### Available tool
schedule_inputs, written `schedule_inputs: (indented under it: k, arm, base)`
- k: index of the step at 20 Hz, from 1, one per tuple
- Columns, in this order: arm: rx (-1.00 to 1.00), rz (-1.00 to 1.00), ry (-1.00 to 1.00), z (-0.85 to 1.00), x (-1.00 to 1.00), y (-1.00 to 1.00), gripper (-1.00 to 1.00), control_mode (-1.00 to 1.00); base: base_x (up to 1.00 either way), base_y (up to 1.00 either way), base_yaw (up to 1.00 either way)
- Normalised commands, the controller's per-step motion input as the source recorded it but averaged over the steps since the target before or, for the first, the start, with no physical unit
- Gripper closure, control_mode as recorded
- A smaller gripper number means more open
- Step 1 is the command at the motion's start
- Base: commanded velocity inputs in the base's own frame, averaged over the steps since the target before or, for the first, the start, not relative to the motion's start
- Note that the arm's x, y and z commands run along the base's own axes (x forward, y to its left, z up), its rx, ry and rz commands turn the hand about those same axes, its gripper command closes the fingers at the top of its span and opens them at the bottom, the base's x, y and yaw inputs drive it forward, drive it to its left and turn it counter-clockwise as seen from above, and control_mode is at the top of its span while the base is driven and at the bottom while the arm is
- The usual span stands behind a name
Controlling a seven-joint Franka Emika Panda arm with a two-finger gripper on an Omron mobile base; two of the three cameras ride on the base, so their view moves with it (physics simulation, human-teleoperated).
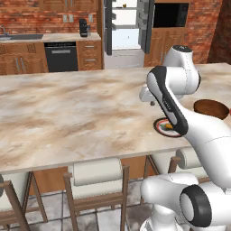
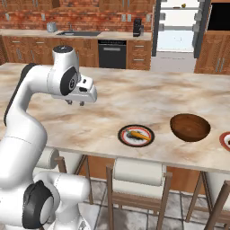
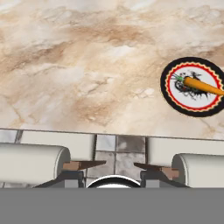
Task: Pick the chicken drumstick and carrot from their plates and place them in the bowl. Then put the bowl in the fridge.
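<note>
A small orange carrot point(image 2: 138, 134) point(image 3: 202, 85) lies on a red-rimmed, dark-banded plate point(image 2: 126, 139) point(image 3: 192, 104) near the island's front edge. My arm partly covers that plate point(image 1: 159, 125) in the left base view. The brown bowl point(image 2: 190, 127) point(image 1: 210, 108) stands empty to the plate's right. A sliver of a second red-rimmed plate point(image 2: 225, 141) shows at the frame edge, and the chicken drumstick is only partly in view. My gripper point(image 2: 75, 103) point(image 1: 152, 103) hovers above the counter left of the carrot's plate, its fingers apart with nothing between them. The fridge point(image 2: 179, 27) point(image 1: 126, 27) stands open at the back.
The marble island counter point(image 1: 67, 108) stretches wide to the left. Stools point(image 2: 137, 173) with white cushions are tucked under its front edge. A black dishwasher point(image 1: 61, 56) and wooden cabinets line the back wall beside the fridge.
</note>
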Motion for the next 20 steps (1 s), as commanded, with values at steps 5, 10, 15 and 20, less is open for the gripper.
schedule_inputs:
  k: [5, 10, 15, 20]
  arm:
    - [0.00, 0.00, 0.00, 0.00, 0.00, 0.00, -1.00, 1.00]
    - [0.00, 0.00, 0.00, 0.00, 0.00, 0.00, -1.00, 1.00]
    - [0.00, 0.00, 0.00, 0.00, 0.00, 0.00, -1.00, 1.00]
    - [0.00, 0.00, 0.00, 0.00, 0.00, 0.00, -1.00, 1.00]
  base:
    - [0.00, 0.00, 0.00]
    - [0.00, 0.00, 0.00]
    - [0.09, -0.38, -0.05]
    - [0.05, -0.73, 0.00]
